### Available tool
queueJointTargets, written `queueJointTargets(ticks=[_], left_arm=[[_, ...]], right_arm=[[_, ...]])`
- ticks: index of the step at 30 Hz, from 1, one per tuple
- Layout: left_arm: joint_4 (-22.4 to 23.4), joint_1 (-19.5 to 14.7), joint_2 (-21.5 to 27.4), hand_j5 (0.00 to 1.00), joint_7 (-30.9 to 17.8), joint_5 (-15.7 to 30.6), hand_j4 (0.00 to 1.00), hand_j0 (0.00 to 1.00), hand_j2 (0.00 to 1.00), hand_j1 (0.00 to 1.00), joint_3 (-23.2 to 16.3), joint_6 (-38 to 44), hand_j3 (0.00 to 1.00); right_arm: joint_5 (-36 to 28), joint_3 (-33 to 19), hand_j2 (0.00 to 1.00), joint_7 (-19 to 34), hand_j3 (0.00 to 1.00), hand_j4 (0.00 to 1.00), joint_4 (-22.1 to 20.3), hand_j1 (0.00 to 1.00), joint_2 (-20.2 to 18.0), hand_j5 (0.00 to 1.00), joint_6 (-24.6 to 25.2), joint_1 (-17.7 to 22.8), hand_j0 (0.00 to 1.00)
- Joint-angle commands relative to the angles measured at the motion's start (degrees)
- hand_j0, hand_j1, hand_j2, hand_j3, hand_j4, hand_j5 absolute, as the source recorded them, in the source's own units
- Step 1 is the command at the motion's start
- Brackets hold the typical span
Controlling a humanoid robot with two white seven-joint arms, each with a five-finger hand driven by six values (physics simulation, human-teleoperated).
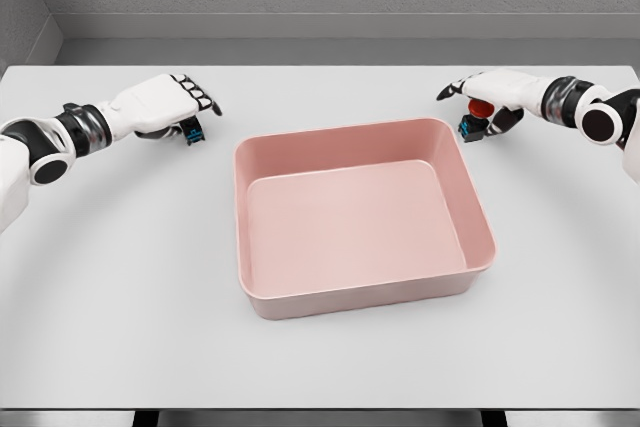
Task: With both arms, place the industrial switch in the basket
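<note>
A pink rectangular basket (474, 209) sits in the middle of the white table. Left of it lies a small blue and black switch part (193, 133). My left hand (182, 115) covers it from above, fingers over the top and thumb beside it. At the basket's far right corner is an industrial switch (476, 117) with a red button and a blue and black body. My right hand (480, 105) is still open over it, fingers stretched past its far side and thumb on the near side. Both pieces sit low, at the table surface, partly hidden by the hands.
The table (120, 277) ends at a grey wall behind and a front edge near the bottom of the view. The basket's rim stands between the two hands. Both forearms lie low over the table's far corners.
</note>
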Motion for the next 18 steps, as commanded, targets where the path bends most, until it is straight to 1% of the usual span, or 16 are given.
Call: queueJointTargets(ticks=[1, 5, 6, 7, 8, 9, 13, 15, 18], left_arm=[[-0.10, -0.09, 0.12, 0.55, 0.11, 0.49, 0.55, 0.55, 0.55, 0.55, 0.12, 0.00, 0.55], [-0.01, -0.09, 0.29, 0.51, 0.11, 0.58, 0.51, 0.51, 0.51, 0.51, 0.21, 0.00, 0.51], [-0.01, -0.09, 0.47, 0.45, 0.11, 0.58, 0.45, 0.45, 0.45, 0.45, 0.21, 0.00, 0.45], [-0.01, -0.09, 0.56, 0.42, 0.11, 0.58, 0.42, 0.42, 0.42, 0.42, 0.30, 0.00, 0.42], [-0.10, -0.09, 0.56, 0.42, 0.11, 0.67, 0.42, 0.42, 0.42, 0.42, 0.30, 0.00, 0.42], [-0.10, -0.09, 0.64, 0.38, 0.11, 0.67, 0.38, 0.38, 0.38, 0.38, 0.56, 0.00, 0.38], [-0.63, 0.00, 0.82, 0.33, 0.20, 1.28, 0.33, 0.33, 0.33, 0.33, 0.83, 0.00, 0.33], [-1.68, 0.18, 0.82, 0.33, 0.11, 1.81, 0.33, 0.33, 0.33, 0.33, 0.83, 0.00, 0.33], [-5.46, 0.62, 0.91, 0.32, 0.02, 2.34, 0.32, 0.32, 0.32, 0.32, 0.91, 0.00, 0.32]], right_arm=[[-0.15, -0.04, 0.83, -0.02, 0.83, 0.83, -0.22, 0.83, -0.10, 0.83, -0.08, 0.00, 0.83], [-0.15, 0.75, 0.80, -0.02, 0.80, 0.80, -0.22, 0.80, -0.27, 0.80, -0.08, 0.00, 0.80], [-0.15, 0.75, 0.78, 0.07, 0.78, 0.78, -0.22, 0.78, -0.36, 0.78, -0.08, 0.00, 0.78], [-0.07, 0.75, 0.77, 0.07, 0.77, 0.77, -0.22, 0.77, -0.45, 0.77, -0.16, 0.00, 0.77], [-0.07, 0.66, 0.75, 0.07, 0.75, 0.75, -0.22, 0.75, -0.54, 0.75, -1.04, 0.00, 0.75], [-0.07, 0.66, 0.72, 0.07, 0.72, 0.72, -0.13, 0.72, -0.62, 0.72, -1.66, 0.00, 0.72], [-0.07, 0.66, 0.70, 0.07, 0.70, 0.70, -0.22, 0.70, -0.71, 0.70, -1.83, -0.09, 0.70], [-0.07, 0.57, 0.70, 0.15, 0.70, 0.70, -0.31, 0.70, -0.63, 0.70, -1.83, -0.09, 0.70], [-0.07, 0.66, 0.70, 0.15, 0.70, 0.70, -0.57, 0.70, -0.71, 0.70, -1.92, -0.09, 0.70]])
